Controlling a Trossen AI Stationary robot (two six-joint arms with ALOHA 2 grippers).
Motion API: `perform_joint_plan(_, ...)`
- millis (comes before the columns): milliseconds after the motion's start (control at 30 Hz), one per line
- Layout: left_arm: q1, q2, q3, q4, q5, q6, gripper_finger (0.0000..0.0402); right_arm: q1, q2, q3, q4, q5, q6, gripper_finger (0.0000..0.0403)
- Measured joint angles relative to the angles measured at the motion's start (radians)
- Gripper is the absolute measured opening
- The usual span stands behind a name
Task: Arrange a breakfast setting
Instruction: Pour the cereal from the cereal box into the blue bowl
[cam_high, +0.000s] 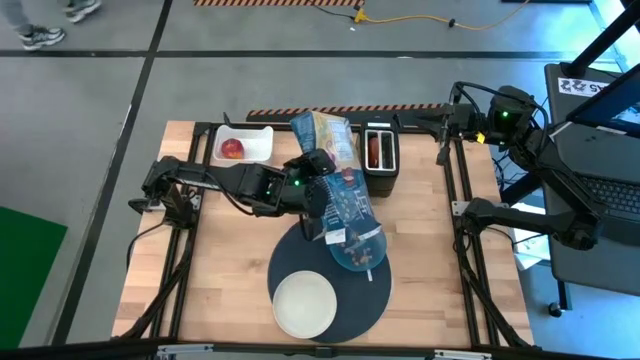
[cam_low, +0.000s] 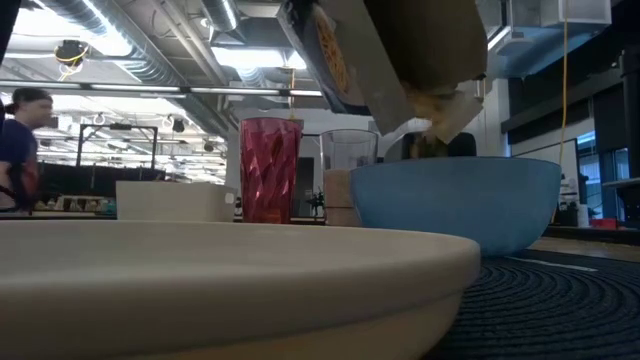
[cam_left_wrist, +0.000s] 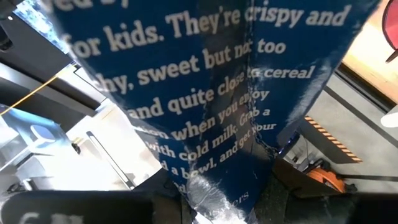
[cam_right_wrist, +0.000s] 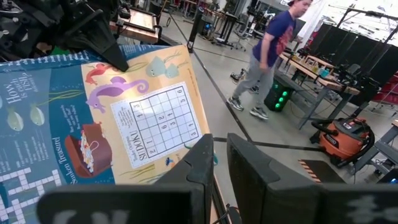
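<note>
One left tool (cam_high: 322, 190) (arm outstretched) tilts cereal box (cam_high: 348, 205) over bowl (cam_low: 455, 205).

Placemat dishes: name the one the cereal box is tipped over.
The light-blue bowl: the left gripper tilts the cereal box above it. The white plate beside it has nothing over it. The right gripper waits at the back right corner.
</note>
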Motion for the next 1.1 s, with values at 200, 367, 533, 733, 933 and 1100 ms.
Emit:
perform_joint_plan(200,0.007,0.0,0.0,0.0,0.003,0.0,0.0106,0.0,0.0,0.0,0.0,0.0,0.0,0.005)
perform_joint_plan(367,0.012,0.0,0.0,0.0,0.0,0.007,0.0106,0.0,0.0,0.0,0.0,0.0,0.0,0.005)
perform_joint_plan(533,0.012,0.0,0.0,0.0,0.0,0.043,0.0106,0.0,0.0,0.0,0.0,0.0,0.0,0.005)
perform_joint_plan(733,0.011,0.0,0.0,0.001,0.0,0.049,0.0106,0.0,0.0,0.0,0.0,0.0,0.0,0.005)
perform_joint_plan(933,0.01,0.0,0.0,0.06,-0.013,0.102,0.0106,0.0,0.0,0.0,0.0,0.0,0.0,0.005)
perform_joint_plan(1100,0.007,-0.001,0.0,0.113,-0.024,0.136,0.0106,0.0,0.0,0.0,0.0,-0.001,0.0,0.005)
